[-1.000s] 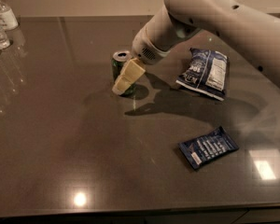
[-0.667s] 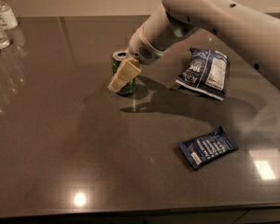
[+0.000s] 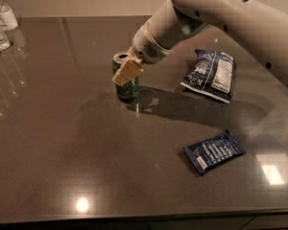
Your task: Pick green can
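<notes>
The green can [image 3: 128, 86] stands upright on the dark table [image 3: 62, 143], left of centre, and its silver top shows. My gripper [image 3: 125, 73] reaches down from the upper right on the white arm [image 3: 216, 13]. It is at the can's upper part, and its pale yellow tip lies across the front of the can. The can's upper side is partly hidden behind it.
A blue and white snack bag [image 3: 209, 74] lies right of the can. A smaller blue bag [image 3: 214, 151] lies nearer the front right. Water bottles [image 3: 1, 23] stand at the far left edge. The table's front edge [image 3: 134, 219] runs along the bottom.
My gripper has shifted a little to the left and now lies across the can's upper front. The can stands in the same place.
</notes>
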Motion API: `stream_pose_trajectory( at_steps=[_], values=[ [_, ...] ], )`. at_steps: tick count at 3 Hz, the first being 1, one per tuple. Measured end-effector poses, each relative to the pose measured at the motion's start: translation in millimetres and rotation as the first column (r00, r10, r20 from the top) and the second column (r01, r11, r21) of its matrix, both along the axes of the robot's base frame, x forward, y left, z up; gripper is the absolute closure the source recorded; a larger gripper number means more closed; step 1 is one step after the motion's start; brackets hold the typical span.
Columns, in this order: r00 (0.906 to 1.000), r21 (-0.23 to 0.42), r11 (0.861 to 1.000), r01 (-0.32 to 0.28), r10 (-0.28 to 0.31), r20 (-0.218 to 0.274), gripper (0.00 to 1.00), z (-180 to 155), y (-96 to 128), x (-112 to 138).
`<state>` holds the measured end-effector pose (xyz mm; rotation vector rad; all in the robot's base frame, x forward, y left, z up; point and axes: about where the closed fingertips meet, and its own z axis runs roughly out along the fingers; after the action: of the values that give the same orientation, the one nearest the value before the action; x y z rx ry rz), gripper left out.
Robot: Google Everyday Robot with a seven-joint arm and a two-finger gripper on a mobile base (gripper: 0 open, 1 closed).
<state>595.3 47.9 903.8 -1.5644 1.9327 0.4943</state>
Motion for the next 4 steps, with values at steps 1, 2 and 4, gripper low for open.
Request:
stream_pose_trajectory(
  at_steps=[1, 2, 4],
  values=[
    [0.9998, 0.010, 1.000, -0.017, 0.017, 0.008, 0.87, 25.4, -2.7, -5.2],
    [0.9983, 0.015, 0.998, -0.053, 0.052, 0.026, 1.00, 57.9, -3.8, -10.8],
    [0.9933, 0.032, 0.994, -0.104, 0.103, 0.052, 1.00, 119.7, -21.1, -10.5]
  ],
)
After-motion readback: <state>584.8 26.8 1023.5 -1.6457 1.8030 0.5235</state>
